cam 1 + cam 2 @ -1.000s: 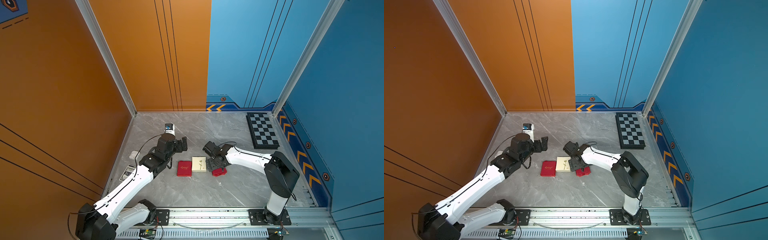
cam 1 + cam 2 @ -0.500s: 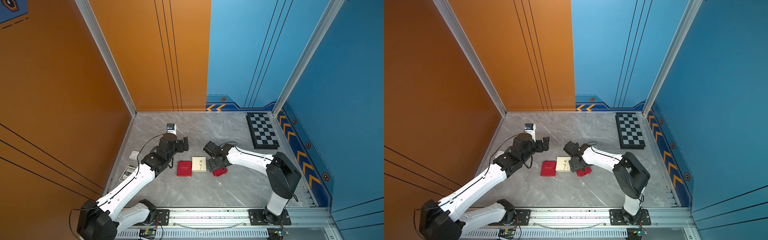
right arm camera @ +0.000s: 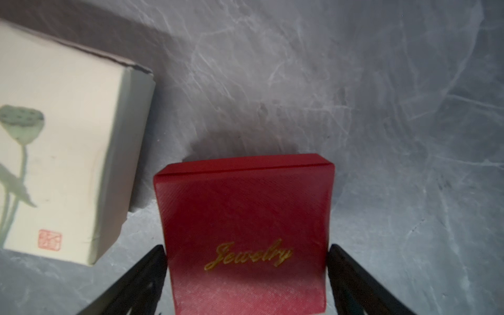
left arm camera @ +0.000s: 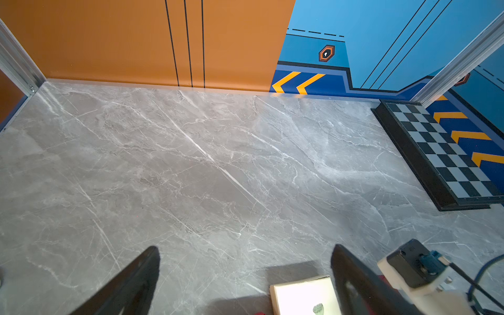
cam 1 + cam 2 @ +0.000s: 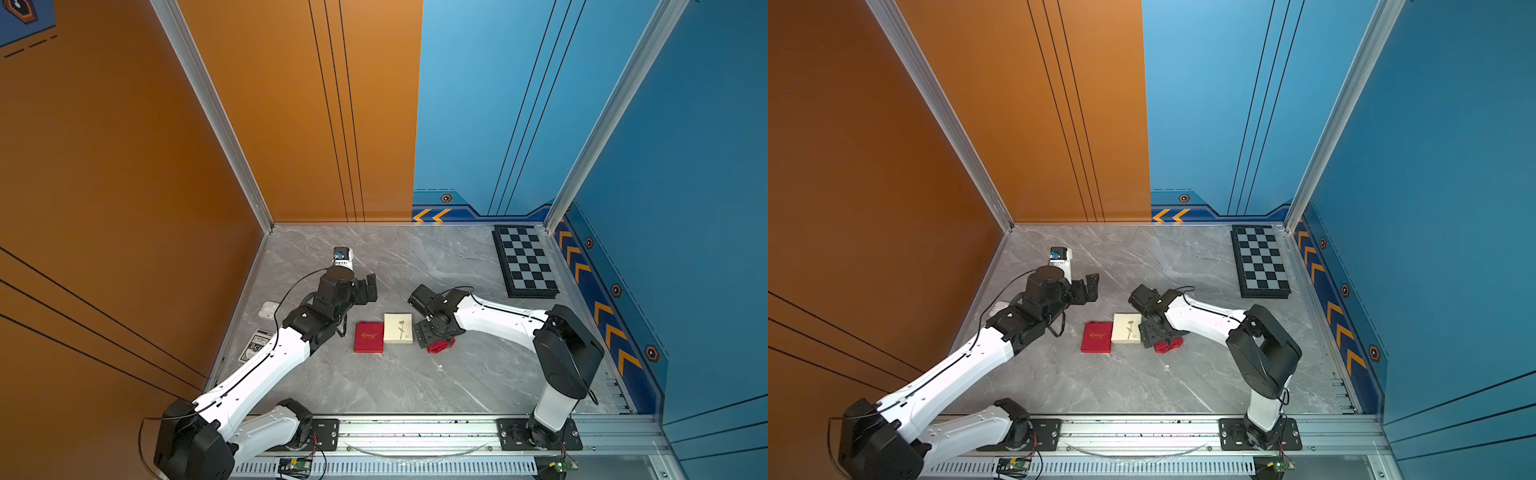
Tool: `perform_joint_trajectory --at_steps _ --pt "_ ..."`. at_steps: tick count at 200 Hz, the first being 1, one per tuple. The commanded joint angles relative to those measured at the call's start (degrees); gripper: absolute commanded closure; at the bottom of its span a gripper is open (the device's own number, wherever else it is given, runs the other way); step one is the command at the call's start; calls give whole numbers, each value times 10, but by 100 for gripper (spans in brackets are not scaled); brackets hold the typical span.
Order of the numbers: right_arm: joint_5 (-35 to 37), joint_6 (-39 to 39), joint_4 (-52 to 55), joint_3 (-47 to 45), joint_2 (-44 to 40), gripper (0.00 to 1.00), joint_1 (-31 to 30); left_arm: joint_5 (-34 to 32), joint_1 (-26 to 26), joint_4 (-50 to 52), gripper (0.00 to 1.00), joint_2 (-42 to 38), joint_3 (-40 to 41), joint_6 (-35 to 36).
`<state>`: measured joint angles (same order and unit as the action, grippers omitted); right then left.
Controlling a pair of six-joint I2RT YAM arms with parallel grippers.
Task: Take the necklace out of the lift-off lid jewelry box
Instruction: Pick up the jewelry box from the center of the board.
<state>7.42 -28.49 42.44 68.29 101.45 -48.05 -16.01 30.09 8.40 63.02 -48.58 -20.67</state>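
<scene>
Red "Jewelry" box (image 3: 245,212): flat on the grey marble table (image 5: 415,382), lid on, gold script up. Mostly hidden under the right gripper (image 5: 434,334) in both top views, red edge poking out on the near side.

Right gripper (image 3: 246,246): down over the box, jaws spread wide. One black finger (image 3: 147,272) along each side wall, right beside it. Can't tell if pressing.

Cream lotus-print box (image 3: 60,150): just beside the red one, on the left arm's side, narrow strip of table between.

Flat red box (image 5: 368,336): next in the row, edge to edge with the cream box (image 5: 398,328). Gap too small to judge.

Left gripper (image 5: 368,289): hovering behind the row, jaws wide apart. Mostly bare marble between the fingers (image 4: 141,272) in the wrist view, part of the cream box at the bottom.

Chessboard (image 5: 525,262): far right corner, well apart.

Card deck (image 5: 255,345) and white earbud case (image 5: 268,309): by the left wall.
</scene>
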Motion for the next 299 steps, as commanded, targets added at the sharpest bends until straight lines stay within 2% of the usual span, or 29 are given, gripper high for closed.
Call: perform_joint_trajectory --at_steps 1,111,202,225,242,246,268,299 --pt "-10 -7 1 -11 -18 7 -2 13 7 3 2 -6 -2 1" --pt "-18 -3 -7 -9 -21 13 4 18 8 -3 2 -5 1 2" --pt "-56 32 12 0 -63 14 50 21 3 -18 2 -21 11 5" --pt "-68 51 35 14 -78 14 68 53 -1 -21 2 -18 11 15" --pt "-85 68 51 26 -94 14 75 114 0 -50 2 -15 27 33" --pt "-92 73 56 30 -99 14 96 132 -1 -63 2 -15 34 36" --pt "-124 97 83 51 -126 14 121 214 5 -156 2 -20 85 54" --pt "-161 129 127 89 -151 13 147 291 23 -311 1 -26 183 118"
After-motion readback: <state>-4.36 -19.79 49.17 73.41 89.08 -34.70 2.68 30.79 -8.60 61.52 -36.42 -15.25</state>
